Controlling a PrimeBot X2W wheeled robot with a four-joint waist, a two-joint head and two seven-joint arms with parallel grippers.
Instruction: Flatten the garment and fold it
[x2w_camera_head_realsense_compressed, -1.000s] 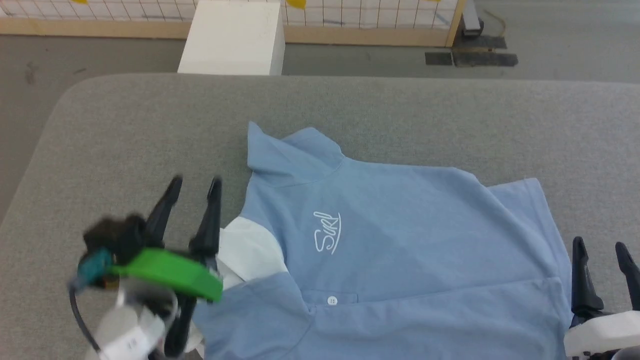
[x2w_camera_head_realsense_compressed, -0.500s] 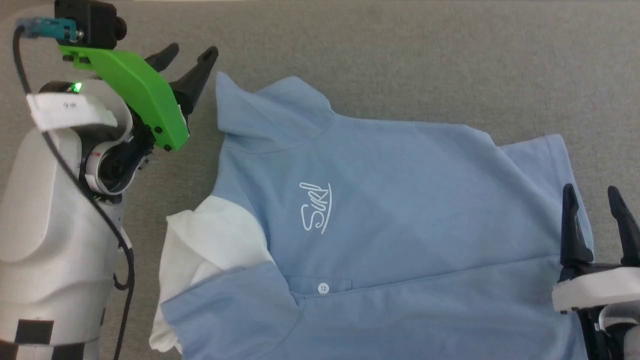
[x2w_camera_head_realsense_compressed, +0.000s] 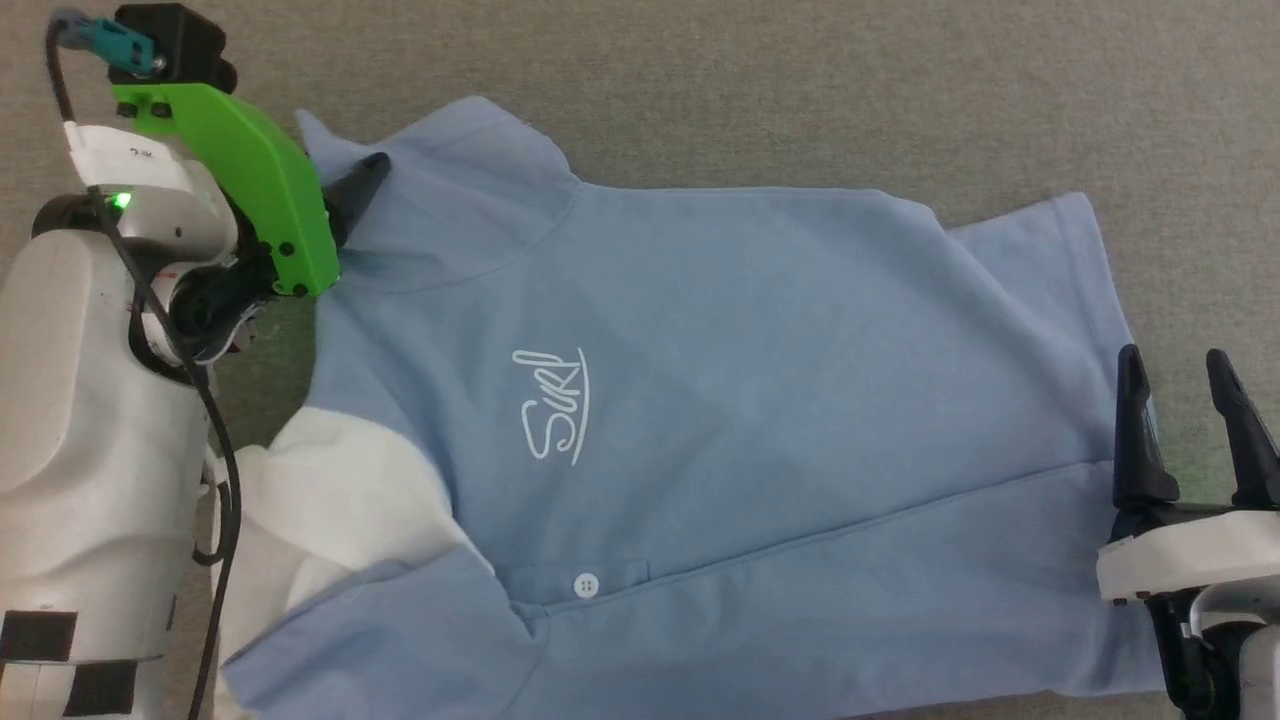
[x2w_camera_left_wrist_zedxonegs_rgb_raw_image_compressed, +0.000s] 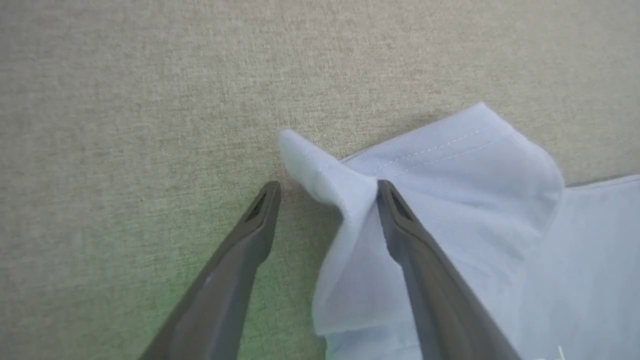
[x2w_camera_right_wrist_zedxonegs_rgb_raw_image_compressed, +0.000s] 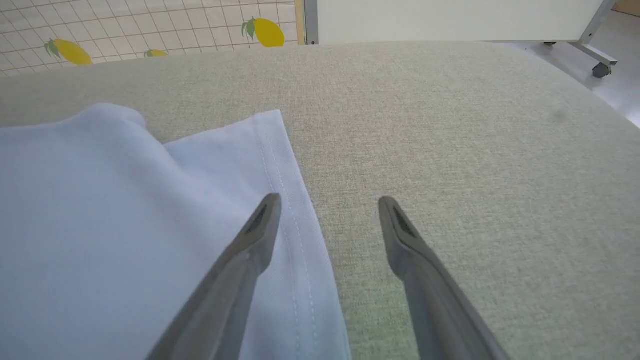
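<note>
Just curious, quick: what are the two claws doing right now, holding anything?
Left gripper: open around a corner of the garment, not gripping it.
Right gripper: open, holding nothing.

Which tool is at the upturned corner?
The left tool: open, straddling an upturned blue corner of the garment. The right tool sits open at its flat edge.

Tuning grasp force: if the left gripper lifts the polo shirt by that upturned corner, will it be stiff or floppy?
Probably floppy: the garment lies in soft overlapping folds, and the corner between the fingers of the left gripper curls over itself. Likely light, being thin knit. Lifted by that corner alone, it would probably drape and drag across the table.
</note>
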